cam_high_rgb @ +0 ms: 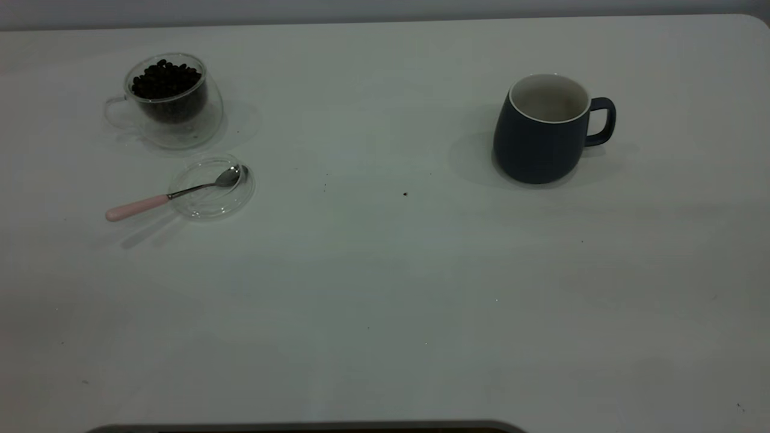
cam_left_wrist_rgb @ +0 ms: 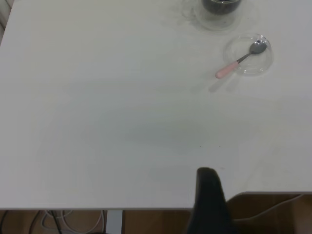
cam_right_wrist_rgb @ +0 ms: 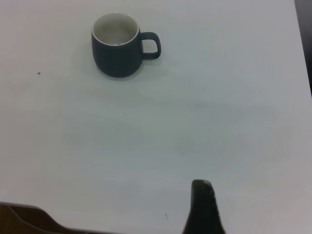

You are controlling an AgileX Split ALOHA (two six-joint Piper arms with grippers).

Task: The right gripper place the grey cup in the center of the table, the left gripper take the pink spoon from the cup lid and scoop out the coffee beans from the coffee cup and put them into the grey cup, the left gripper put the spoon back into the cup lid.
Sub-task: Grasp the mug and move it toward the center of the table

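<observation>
Nothing is done yet: the grey cup stands empty and upright at the far right of the table, not its center. At far left the pink spoon lies across the cup lid, just near of the coffee cup full of coffee beans. The left gripper and right gripper sit at the near edge, well apart from everything; I cannot tell how their jaws stand, and nothing blocks the center.

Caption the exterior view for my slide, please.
Grey cup right, coffee cup of beans left, pink spoon on lid.
</observation>
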